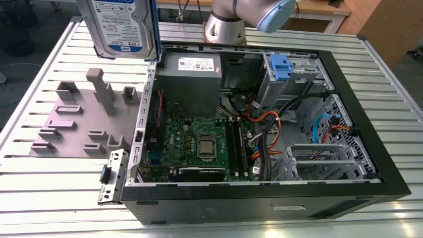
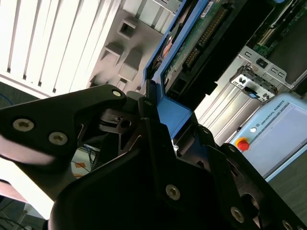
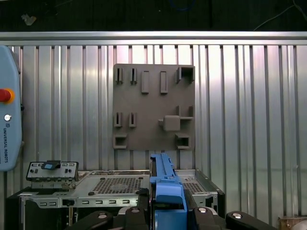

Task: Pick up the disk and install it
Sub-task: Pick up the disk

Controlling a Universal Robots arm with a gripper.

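Disk (image 1: 126,27) is off the desk (image 1: 46,193), held upright in the air at the exterior view's upper left, above the grey fixture plate (image 1: 76,126) and the side wall of the open computer case (image 1: 343,99). In both wrist views the gripper (image 3: 168,212) has its black fingers (image 3: 134,218) closed on either side of the disk's blue bracket (image 2: 175,112). Drive not seated in the case.

Silver disk (image 1: 119,29) w/ white-and-blue label (image 1: 122,15), bright blue bracket (image 3: 167,191), black claw (image 3: 168,211), ribbed silver desk (image 1: 39,173), matte grey fixture plate (image 1: 79,124), black PC case (image 1: 264,203), green mobo (image 1: 198,144), orange cables (image 1: 261,118), grey PSU (image 1: 191,82) w/ white sticker (image 1: 197,63), light blue drive-bay clip (image 1: 281,67), pale blue pendant (image 3: 9,134) w/ red button (image 3: 5,95)
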